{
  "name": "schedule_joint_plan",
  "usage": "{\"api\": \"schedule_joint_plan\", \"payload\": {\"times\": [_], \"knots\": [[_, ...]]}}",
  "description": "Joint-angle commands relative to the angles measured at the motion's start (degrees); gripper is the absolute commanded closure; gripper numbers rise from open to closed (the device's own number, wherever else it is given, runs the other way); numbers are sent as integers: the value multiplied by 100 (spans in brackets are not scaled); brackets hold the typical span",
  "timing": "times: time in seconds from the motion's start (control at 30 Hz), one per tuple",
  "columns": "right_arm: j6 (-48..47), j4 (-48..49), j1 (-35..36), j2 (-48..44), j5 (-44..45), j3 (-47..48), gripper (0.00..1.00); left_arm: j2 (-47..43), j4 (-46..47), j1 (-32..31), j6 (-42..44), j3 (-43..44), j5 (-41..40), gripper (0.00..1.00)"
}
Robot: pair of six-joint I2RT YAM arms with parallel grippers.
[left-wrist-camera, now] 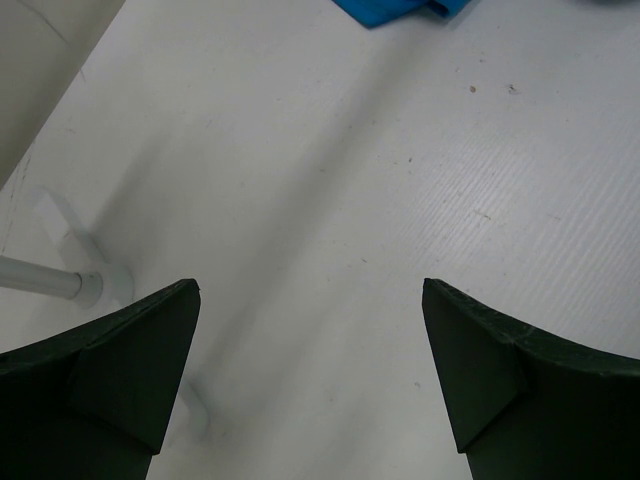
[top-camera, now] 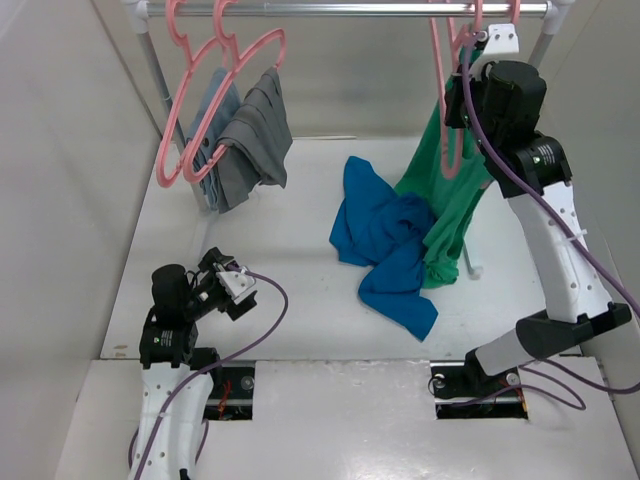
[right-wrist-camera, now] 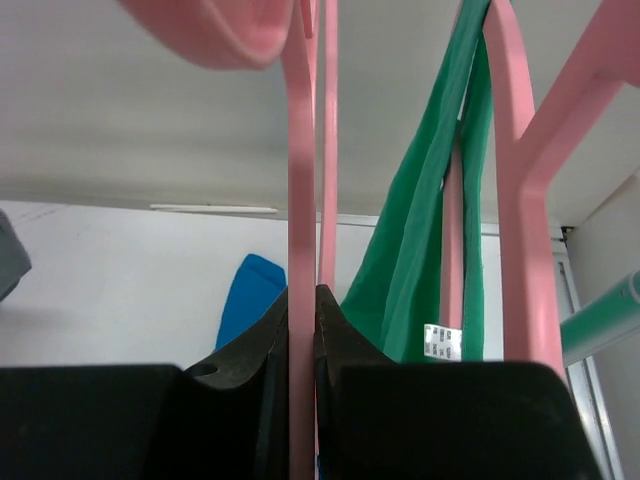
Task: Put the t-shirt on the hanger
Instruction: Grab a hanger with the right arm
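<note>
Step in hand: fetching the hanger. Right arm (top-camera: 545,200) is up at the rail (top-camera: 350,9), right jaws pinched tight on the thin stem of a bare pink hanger (right-wrist-camera: 300,200). It hangs just beside the hanger carrying the green top (top-camera: 450,190). T-shirt (top-camera: 385,235) lies crumpled mid-counter (top-camera: 290,260), one edge touching the green top's hem, not on any hanger. Left jaws sit low over the near-left counter, wide open, empty. Next, probably: lift the hook clear of the rail without snagging the neighbour, bring it down to the shirt, and have the left jaws find the collar.
</note>
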Motion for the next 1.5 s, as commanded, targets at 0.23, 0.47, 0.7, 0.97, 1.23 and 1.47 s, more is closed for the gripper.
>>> {"api": "schedule_joint_plan", "payload": {"times": [0.23, 0.47, 0.7, 0.97, 1.23, 1.47], "knots": [[-701, 815, -21, -663, -1236, -45, 100, 174, 8, 13, 121, 166, 166, 26], [-990, 937, -21, -882, -2088, -107, 100, 842, -546, 13, 762, 307, -282, 30], [-1061, 955, -126, -830, -2373, -361, 100, 2028, -37, -485, 227, 683, -1099, 33], [-1061, 1009, -364, -654, -2285, -275, 100, 2416, 16, -821, 60, 808, -653, 31], [-886, 823, -671, -549, -1194, -142, 100, 2417, 69, -822, 60, 808, -926, 30], [-780, 384, -1014, -145, -1272, 402, 100, 2416, 69, -822, 7, 808, -802, 30]]}}
